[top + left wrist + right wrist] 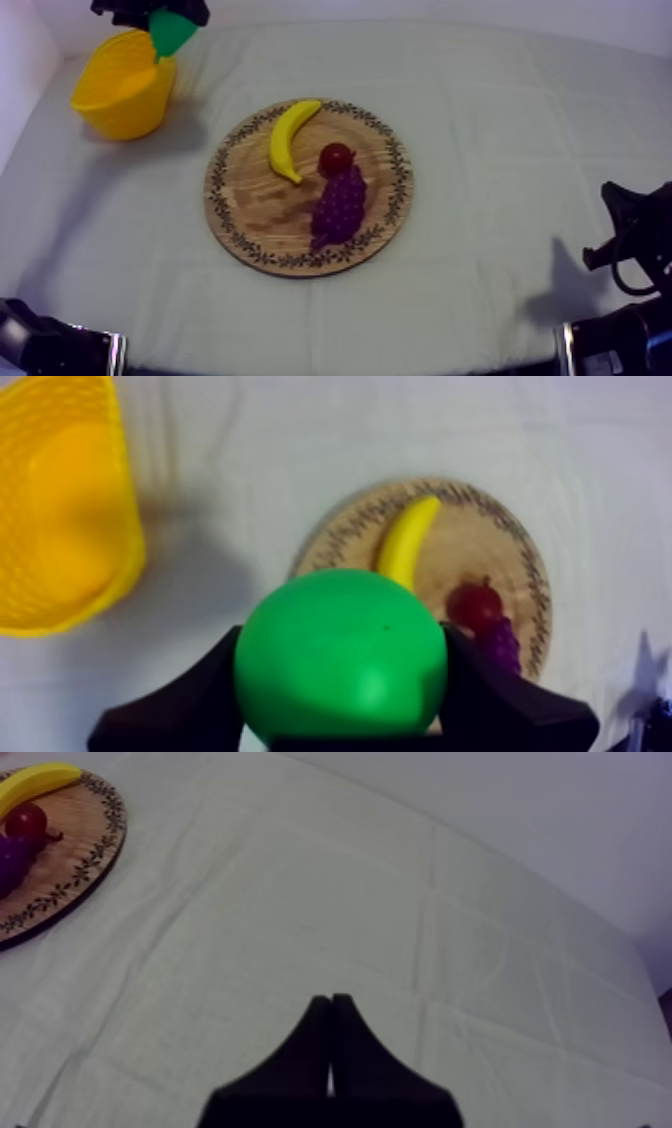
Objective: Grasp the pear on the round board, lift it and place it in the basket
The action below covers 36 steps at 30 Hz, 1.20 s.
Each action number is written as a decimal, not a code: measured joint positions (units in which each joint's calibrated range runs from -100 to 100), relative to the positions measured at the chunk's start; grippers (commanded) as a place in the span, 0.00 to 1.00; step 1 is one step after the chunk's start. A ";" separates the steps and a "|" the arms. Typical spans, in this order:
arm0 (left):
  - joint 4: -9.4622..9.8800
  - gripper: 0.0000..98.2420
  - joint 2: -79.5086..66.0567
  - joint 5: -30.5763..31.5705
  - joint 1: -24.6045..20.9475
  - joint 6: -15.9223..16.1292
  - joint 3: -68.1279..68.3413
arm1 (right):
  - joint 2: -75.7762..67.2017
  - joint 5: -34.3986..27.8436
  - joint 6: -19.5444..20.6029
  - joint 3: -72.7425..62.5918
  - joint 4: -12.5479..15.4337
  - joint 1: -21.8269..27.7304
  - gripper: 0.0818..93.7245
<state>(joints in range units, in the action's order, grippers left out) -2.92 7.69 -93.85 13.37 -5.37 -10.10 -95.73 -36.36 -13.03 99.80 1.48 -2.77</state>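
Observation:
The green pear (172, 33) hangs in the air at the far left, over the rim of the yellow basket (125, 85). My left gripper (160, 18) is shut on it from above. In the left wrist view the pear (341, 656) bulges between the two black fingers (190, 701), with the basket (60, 506) off to one side and the wooden board (480, 546) beyond. My right gripper (331, 1052) rests low at the right with its fingers together as a narrow wedge over bare cloth.
The round wooden board (240, 200) lies mid-table with a banana (290, 138), a small red fruit (336, 158) and a bunch of grapes (338, 205) on it. The right arm (625, 260) stands at the table's right edge.

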 measured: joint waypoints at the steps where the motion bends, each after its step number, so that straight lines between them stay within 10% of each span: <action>1: 0.01 0.40 1.08 -0.02 -0.97 0.52 -1.45 | 0.00 0.00 0.00 0.00 0.00 0.00 0.00; 19: 0.89 0.39 17.40 -5.08 -14.01 5.37 -24.97 | 0.00 0.00 0.00 0.00 0.00 0.00 0.00; 36: 0.51 0.40 21.80 -5.78 -16.68 6.41 -24.55 | 0.00 0.00 0.00 0.00 0.00 0.00 0.00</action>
<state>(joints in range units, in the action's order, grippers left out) -2.41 29.49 -99.63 -3.31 1.03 -34.66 -95.73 -36.36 -13.03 99.80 1.48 -2.77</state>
